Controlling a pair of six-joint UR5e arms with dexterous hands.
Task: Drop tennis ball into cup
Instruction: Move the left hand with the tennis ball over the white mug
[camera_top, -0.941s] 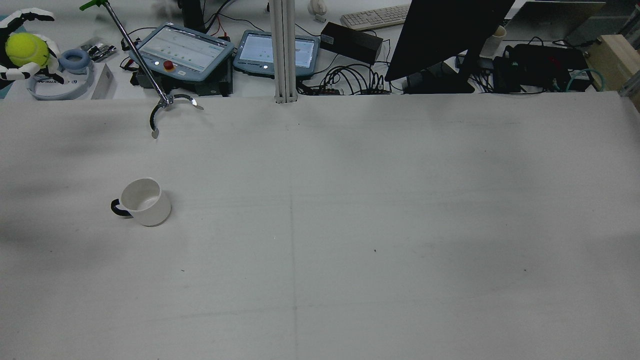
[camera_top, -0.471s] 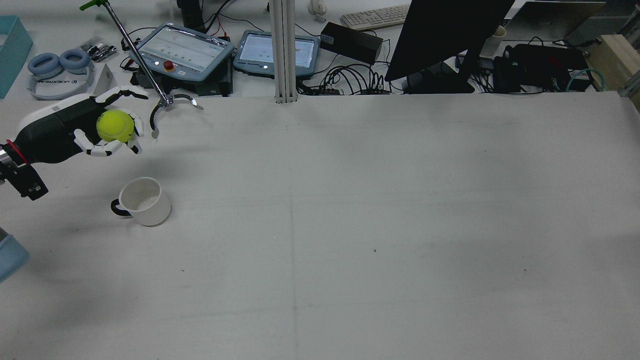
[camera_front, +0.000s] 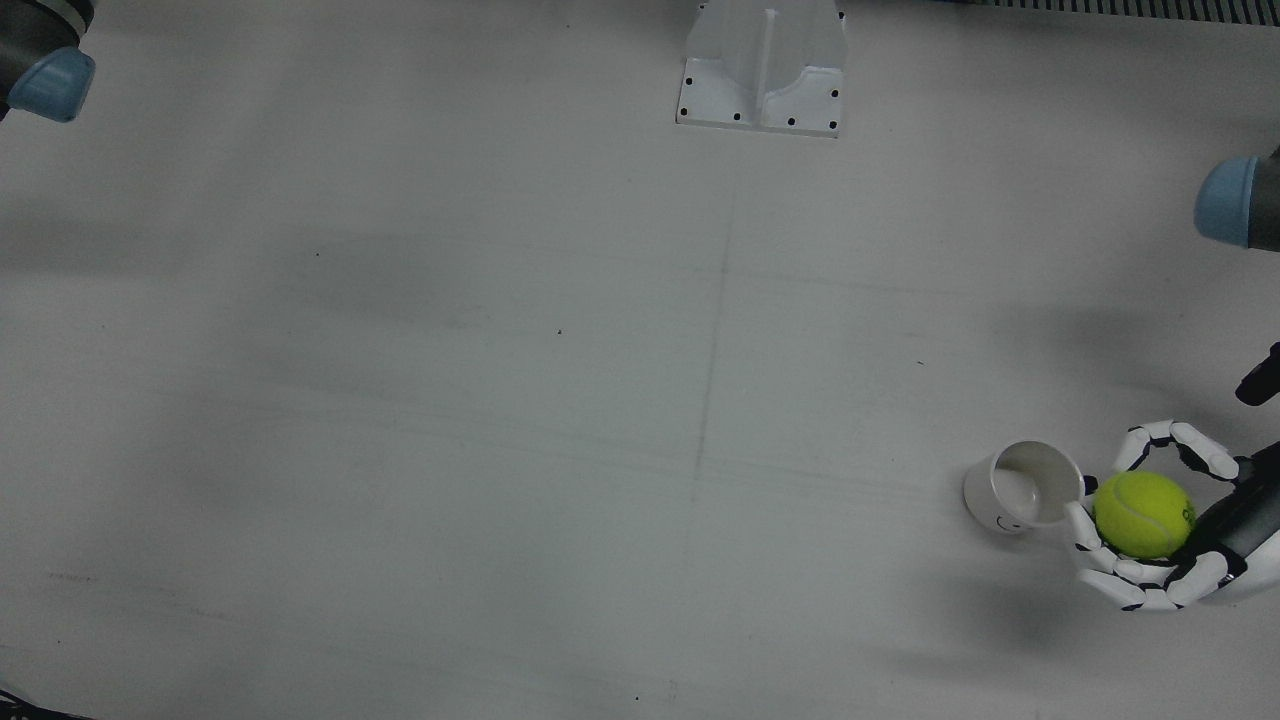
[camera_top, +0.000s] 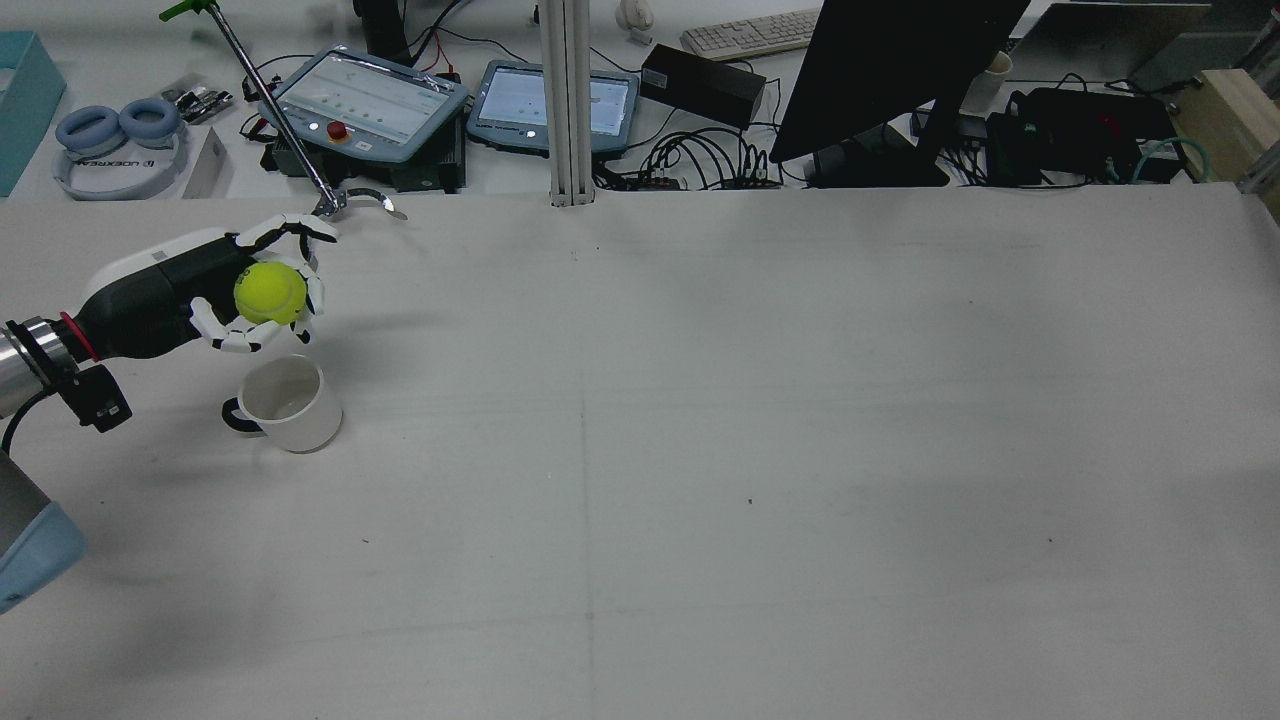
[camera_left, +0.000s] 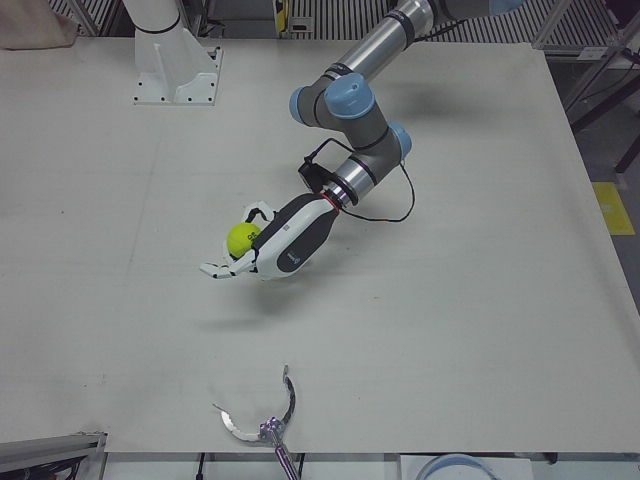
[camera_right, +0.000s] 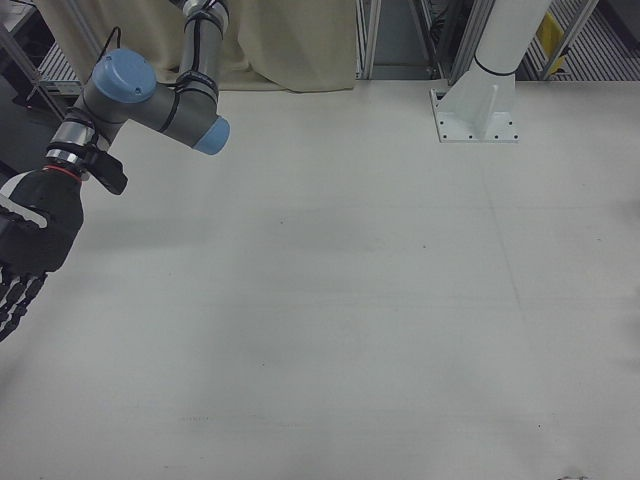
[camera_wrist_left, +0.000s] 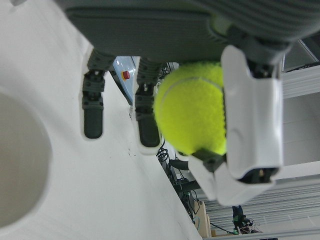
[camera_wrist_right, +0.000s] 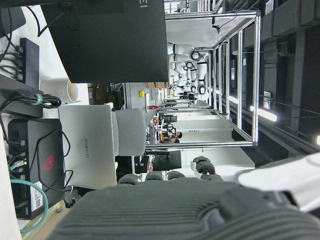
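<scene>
My left hand (camera_top: 225, 290) is shut on the yellow tennis ball (camera_top: 270, 293) and holds it above the table. The white cup (camera_top: 285, 402) with a dark handle stands upright and empty just before the hand. In the front view the ball (camera_front: 1143, 514) in the hand (camera_front: 1175, 555) sits beside the cup (camera_front: 1022, 487), not over its mouth. The left-front view shows the ball (camera_left: 240, 240) in the hand (camera_left: 285, 248); the cup is hidden there. The left hand view shows the ball (camera_wrist_left: 192, 107) and the cup's rim (camera_wrist_left: 20, 165). My right hand (camera_right: 28, 245) hangs open and empty at the table's right side.
A metal grabber tool (camera_top: 340, 205) lies on the table's far edge near the left hand, and also shows in the left-front view (camera_left: 262, 425). A white pedestal (camera_front: 762, 70) stands midway along the table's near edge. Tablets, cables and a monitor (camera_top: 890, 70) lie beyond the table.
My left hand has carried the ball from the far left corner in over the table and down toward the cup. The cup has not moved.
</scene>
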